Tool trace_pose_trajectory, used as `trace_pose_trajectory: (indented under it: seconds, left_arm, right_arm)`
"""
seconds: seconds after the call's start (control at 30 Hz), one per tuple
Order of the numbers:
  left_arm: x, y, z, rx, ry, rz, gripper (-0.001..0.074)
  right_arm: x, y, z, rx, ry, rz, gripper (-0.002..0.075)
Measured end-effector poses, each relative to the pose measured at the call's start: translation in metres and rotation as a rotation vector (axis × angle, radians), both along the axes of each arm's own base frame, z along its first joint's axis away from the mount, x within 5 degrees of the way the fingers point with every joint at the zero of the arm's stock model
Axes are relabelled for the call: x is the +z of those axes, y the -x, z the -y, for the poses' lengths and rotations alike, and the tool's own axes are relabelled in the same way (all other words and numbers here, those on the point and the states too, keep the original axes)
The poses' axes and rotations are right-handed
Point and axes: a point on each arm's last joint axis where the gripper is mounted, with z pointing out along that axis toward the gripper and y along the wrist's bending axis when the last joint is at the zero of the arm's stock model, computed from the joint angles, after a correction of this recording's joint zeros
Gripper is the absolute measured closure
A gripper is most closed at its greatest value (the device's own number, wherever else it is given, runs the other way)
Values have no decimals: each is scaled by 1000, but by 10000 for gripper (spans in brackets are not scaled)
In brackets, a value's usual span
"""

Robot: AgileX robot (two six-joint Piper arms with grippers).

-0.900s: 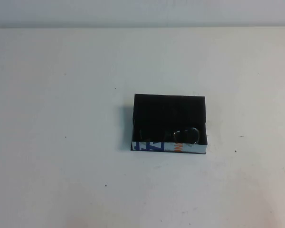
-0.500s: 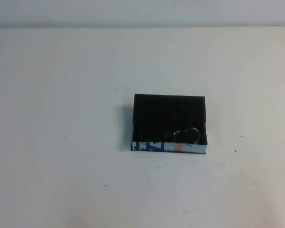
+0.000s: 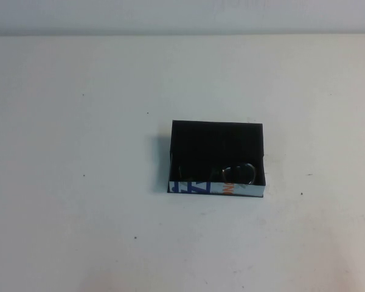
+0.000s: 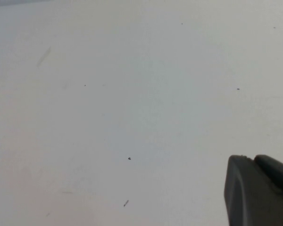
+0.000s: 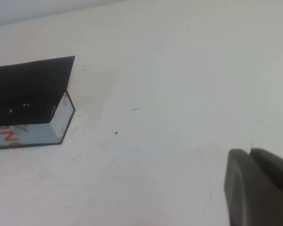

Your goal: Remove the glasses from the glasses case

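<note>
The glasses case (image 3: 216,137) is a shallow open black box with a white front edge (image 3: 216,189) printed in blue and orange, standing at the middle of the white table. The dark-framed glasses (image 3: 236,173) lie inside it against the front wall, toward its right end. In the right wrist view the case (image 5: 33,80) shows with the glasses (image 5: 23,110) inside. Neither arm shows in the high view. My left gripper (image 4: 252,158) is shut and empty over bare table. My right gripper (image 5: 250,151) is shut and empty, apart from the case.
The white table (image 3: 79,213) has small dark specks and a back edge (image 3: 182,34) against a pale wall.
</note>
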Motion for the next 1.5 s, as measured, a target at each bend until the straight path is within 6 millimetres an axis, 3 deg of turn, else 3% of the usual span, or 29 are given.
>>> trace_pose_trajectory:
  seconds: [0.37, 0.43, 0.6, 0.7, 0.77, 0.93, 1.03, 1.13, 1.33, 1.5]
  left_arm:
    - [0, 0, 0, 0, 0, 0, 739]
    - [0, 0, 0, 0, 0, 0, 739]
    - [0, 0, 0, 0, 0, 0, 739]
    - [0, 0, 0, 0, 0, 0, 739]
    - [0, 0, 0, 0, 0, 0, 739]
    - [0, 0, 0, 0, 0, 0, 739]
    - [0, 0, 0, 0, 0, 0, 739]
    - [0, 0, 0, 0, 0, 0, 739]
    - [0, 0, 0, 0, 0, 0, 739]
    - [0, 0, 0, 0, 0, 0, 739]
  right_arm:
    - [6, 1, -3, 10, -105, -3, 743]
    - [25, 4, -4, 20, -117, 28, 743]
    - [100, 26, -5, 57, -131, 179, 743]
    - [130, 33, -5, 68, -129, 206, 743]
    - [139, 29, -5, 68, -130, 192, 743]
    - [135, -2, -8, 61, -109, 38, 743]
    - [129, -28, -12, 96, -31, -163, 743]
    - [138, -54, -18, 188, 91, -314, 743]
    - [175, -108, -42, 521, 376, -483, 743]
    - [174, -153, -74, 795, 662, -679, 743]
